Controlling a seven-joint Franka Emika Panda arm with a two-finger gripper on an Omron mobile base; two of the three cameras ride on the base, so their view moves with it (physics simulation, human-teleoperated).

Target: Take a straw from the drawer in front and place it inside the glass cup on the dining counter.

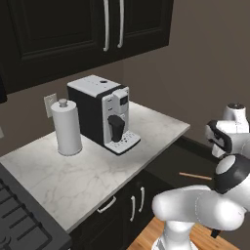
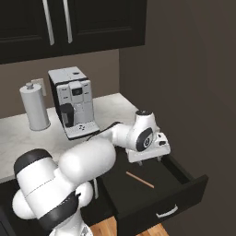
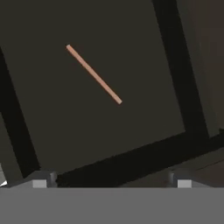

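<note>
You have open room straight down into the pulled-out drawer [image 2: 184,177], where the straw [image 2: 139,179] lies alone on the dark floor, well apart from the black walls, with the wide-spread tool [image 2: 148,156] hanging above its front edge, away from the surface [image 2: 110,108].

The left base view looks from behind the arm's left side, forward and down across the counter [image 1: 93,171], with the coffee machine [image 1: 102,114] near its middle. The right base view faces the same counter from the other side and looks down into the open drawer [image 2: 184,177]. Both share the paper-towel roll [image 2: 34,108]. The hand view looks closely down onto the straw [image 3: 93,73] on the drawer floor.
</note>
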